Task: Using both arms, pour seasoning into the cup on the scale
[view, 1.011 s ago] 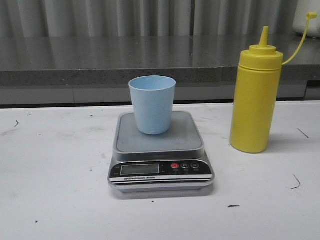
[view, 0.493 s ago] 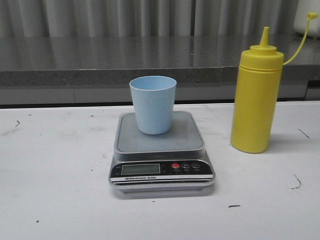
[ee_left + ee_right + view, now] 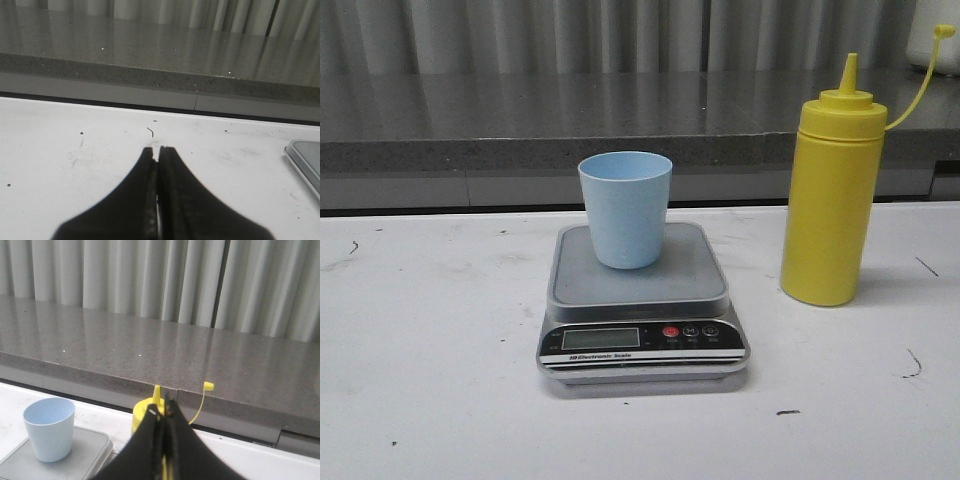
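The pale blue cup stands upright on the platform of the silver-grey scale in the middle of the white table. The tall yellow seasoning bottle stands upright to the right of the scale, its tip-cap strap hanging open. Neither gripper shows in the front view. My left gripper is shut and empty, low over the bare table, with the scale's corner off to one side. My right gripper is shut and empty, raised in front of the bottle, with the cup on the scale beside it.
A grey stone ledge runs along the back of the table, with a pleated curtain behind it. The white table carries small dark scuff marks.
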You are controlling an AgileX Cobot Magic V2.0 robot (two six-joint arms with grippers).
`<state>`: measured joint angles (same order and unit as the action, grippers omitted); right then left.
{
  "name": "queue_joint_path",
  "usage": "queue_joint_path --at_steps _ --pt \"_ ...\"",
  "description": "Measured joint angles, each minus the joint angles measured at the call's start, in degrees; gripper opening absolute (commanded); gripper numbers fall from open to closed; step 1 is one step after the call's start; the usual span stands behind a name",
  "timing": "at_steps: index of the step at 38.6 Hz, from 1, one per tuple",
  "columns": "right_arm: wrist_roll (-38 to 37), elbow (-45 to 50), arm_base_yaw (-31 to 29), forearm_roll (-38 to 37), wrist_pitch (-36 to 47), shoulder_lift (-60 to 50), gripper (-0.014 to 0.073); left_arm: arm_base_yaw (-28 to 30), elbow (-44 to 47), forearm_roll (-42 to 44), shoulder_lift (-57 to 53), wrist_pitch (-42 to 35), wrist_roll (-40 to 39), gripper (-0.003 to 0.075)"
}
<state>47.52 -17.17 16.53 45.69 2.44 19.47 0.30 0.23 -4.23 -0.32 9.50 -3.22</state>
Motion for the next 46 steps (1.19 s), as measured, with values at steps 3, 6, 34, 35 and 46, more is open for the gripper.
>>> queue_joint_path --at_steps 3,6,34,35,46 --pt "0.0 0.0 0.0 0.0 0.0 0.0 -0.0059 0.0 0.0 0.0 0.0 0.0 0.0 -0.002" --pt "0.0 0.0 0.0 0.0 0.0 0.0 -0.0059 0.0 0.0 0.0 0.0 0.0 0.0 -0.002" --pt "0.0 0.0 0.0 0.0 0.13 0.0 -0.0059 0.0 0.0 0.0 0.0 0.0 0.0 -0.002" --pt "0.0 0.0 0.0 0.0 0.13 0.0 -0.0059 0.0 0.0 0.0 0.0 0.0 0.0 -0.002" --pt "-25.07 0.0 -0.32 -32.75 -0.76 0.0 -0.0059 0.0 0.0 0.0 0.0 0.0 0.0 -0.002"
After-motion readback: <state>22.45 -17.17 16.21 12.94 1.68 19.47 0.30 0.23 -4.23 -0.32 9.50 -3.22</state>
